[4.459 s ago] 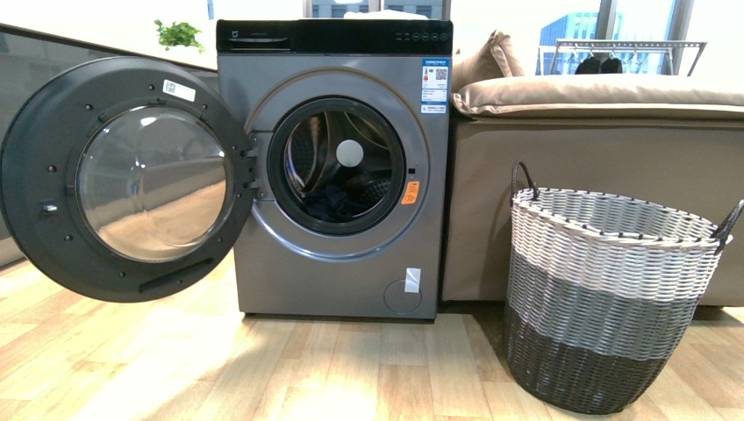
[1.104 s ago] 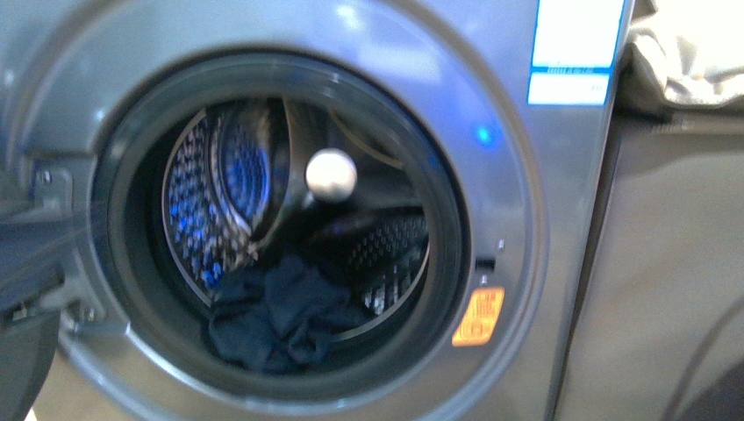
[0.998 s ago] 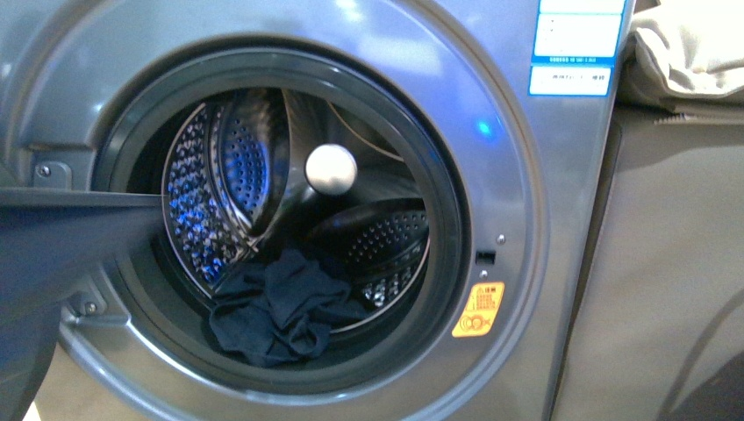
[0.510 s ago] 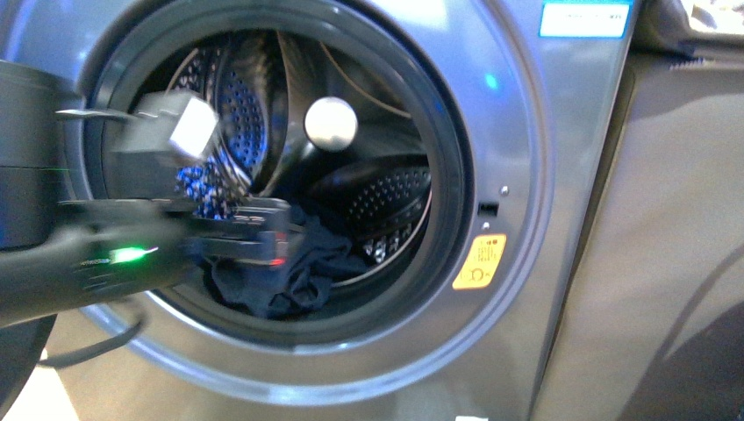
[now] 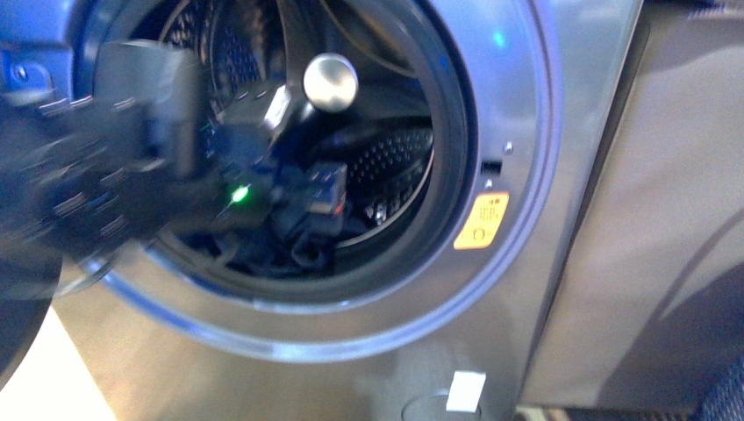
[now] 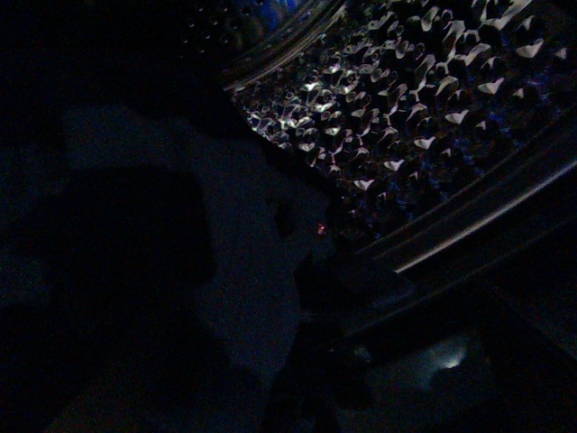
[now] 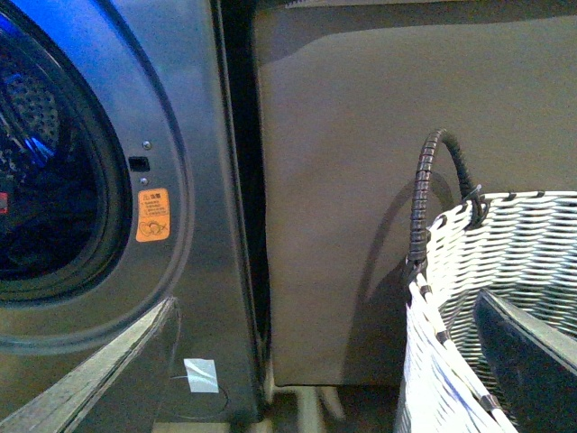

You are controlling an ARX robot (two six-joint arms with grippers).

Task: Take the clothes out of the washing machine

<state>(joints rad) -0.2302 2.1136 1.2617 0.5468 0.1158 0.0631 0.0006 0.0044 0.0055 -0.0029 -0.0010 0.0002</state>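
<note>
The left gripper (image 5: 305, 197) is hanging, blurred, inside the mouth of the washing machine (image 5: 588, 88), just above the clothes (image 5: 289, 250). I cannot tell whether its jaws are parted or closed. The left wrist view is mostly dark and is showing little beyond the perforated drum (image 6: 406, 99).

The clothes are lying crumpled at the drum's bottom, against its front edge behind the door seal. Being soft, light and limp, they are likely to sag and trail when lifted, and could be snagging on the seal's lip. A raised fold near the middle of the heap is looking like the best place to pinch, taken deep.

Further right, the woven basket (image 7: 505, 271) is standing beside the sofa (image 7: 343, 162). The right gripper (image 7: 325, 302) is hanging there with fingers spread wide, holding nothing.
</note>
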